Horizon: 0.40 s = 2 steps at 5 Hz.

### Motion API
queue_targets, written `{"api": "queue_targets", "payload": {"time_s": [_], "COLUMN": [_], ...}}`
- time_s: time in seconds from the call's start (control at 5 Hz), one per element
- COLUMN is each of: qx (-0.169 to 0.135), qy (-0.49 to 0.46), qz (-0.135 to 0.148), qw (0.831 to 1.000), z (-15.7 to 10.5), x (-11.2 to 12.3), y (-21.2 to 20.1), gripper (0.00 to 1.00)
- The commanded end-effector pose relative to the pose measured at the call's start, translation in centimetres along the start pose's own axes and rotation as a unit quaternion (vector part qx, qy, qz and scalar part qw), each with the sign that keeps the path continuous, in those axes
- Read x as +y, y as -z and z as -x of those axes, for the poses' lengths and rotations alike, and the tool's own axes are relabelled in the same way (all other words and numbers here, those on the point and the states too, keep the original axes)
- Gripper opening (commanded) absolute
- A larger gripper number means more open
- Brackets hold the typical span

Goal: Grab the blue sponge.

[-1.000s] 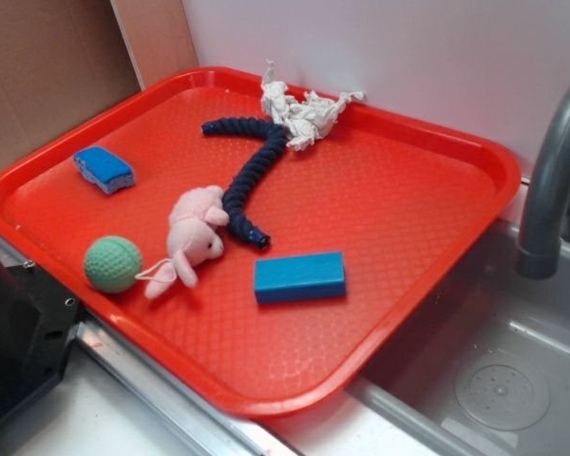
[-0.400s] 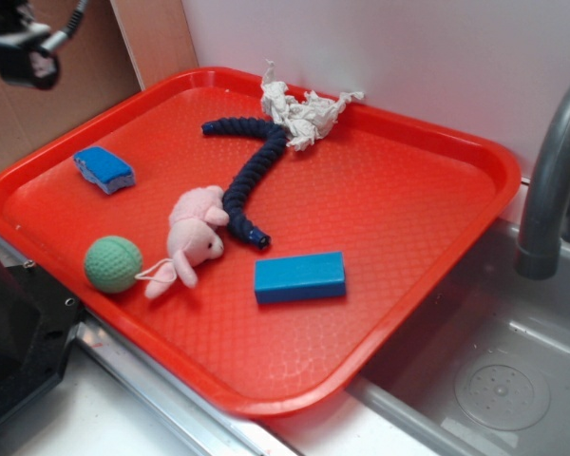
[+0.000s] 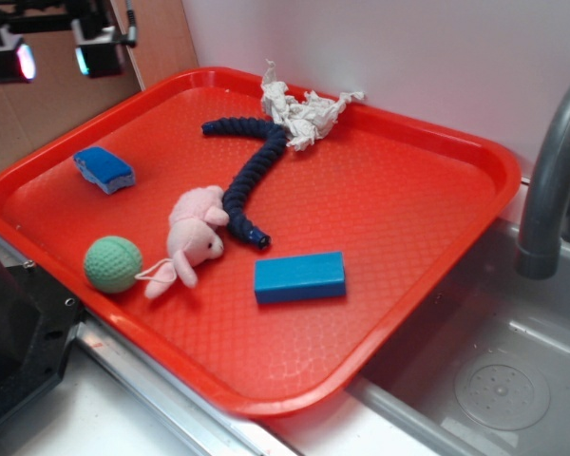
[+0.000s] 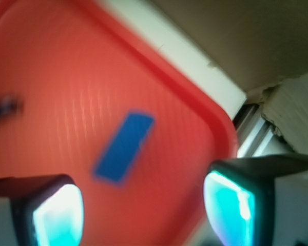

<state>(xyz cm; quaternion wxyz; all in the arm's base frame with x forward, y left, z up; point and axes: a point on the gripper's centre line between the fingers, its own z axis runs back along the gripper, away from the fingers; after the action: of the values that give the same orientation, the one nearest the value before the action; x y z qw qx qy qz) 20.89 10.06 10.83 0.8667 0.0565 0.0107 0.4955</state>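
Approach step, nothing grasped yet. Gripper sits at the upper left of the exterior frame, high above the rim of the red tray, fingers spread wide with nothing between them; wrist view confirms a clear gap between the two glowing pads. Blue sponge lies flat on the tray near its left edge, at left-centre of the exterior frame, below and slightly right of the gripper; in the wrist view it shows as a blurred blue strip at frame centre, above the gap. Don't confuse it with the larger blue block at lower centre. Green ball and pink plush toy sit near but apart from the sponge. Next move likely: descend, centre the spread fingers over the sponge, align across its narrow side, then close.
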Motion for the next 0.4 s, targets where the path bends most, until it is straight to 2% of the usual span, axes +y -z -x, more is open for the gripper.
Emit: {"api": "queue_targets", "payload": {"time_s": [0.0, 0.2], "qx": [-0.029, -0.036], "qy": [-0.205, -0.168], "qz": [0.012, 0.068], "qw": [0.978, 0.983], "z": [-2.2, -0.1], "x": [-1.7, 1.3], "y": [1.6, 2.2], "gripper": [1.00, 1.00]}}
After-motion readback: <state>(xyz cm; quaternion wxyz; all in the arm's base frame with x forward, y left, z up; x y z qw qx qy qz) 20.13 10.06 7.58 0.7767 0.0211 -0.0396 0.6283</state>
